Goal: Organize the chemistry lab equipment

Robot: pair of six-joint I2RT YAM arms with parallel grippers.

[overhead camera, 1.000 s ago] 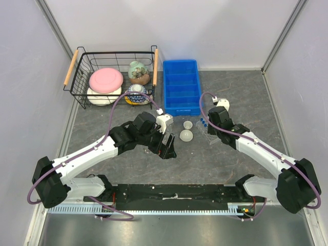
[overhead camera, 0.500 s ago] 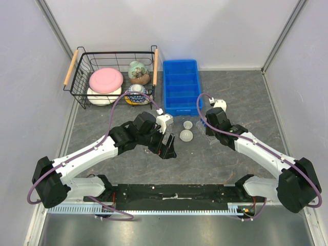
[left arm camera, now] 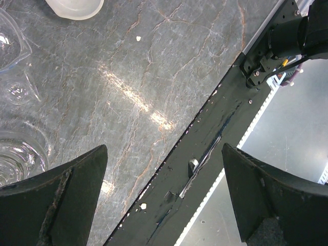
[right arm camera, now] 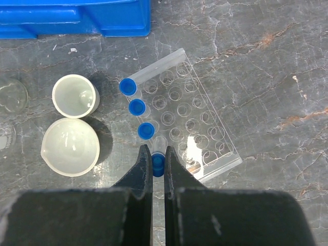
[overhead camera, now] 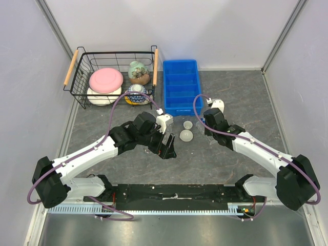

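Blue-capped tube [right arm camera: 159,165] clamped between right fingers [right arm camera: 143,171], arm stretched forward by clear rack [right arm camera: 205,128]; left fingers [left arm camera: 56,200] spread wide.

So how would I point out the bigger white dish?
Start at the blue tray. Two white dishes sit just before its near end; the bigger dish is the one farther from it, wider and shallower than the small dish beside it.

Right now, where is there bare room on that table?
Bare tabletop lies right of the blue tray up to the wall, and between the wire basket and the left arm. Crowded: in front of the tray, with white dishes, flasks and blue-capped tubes.
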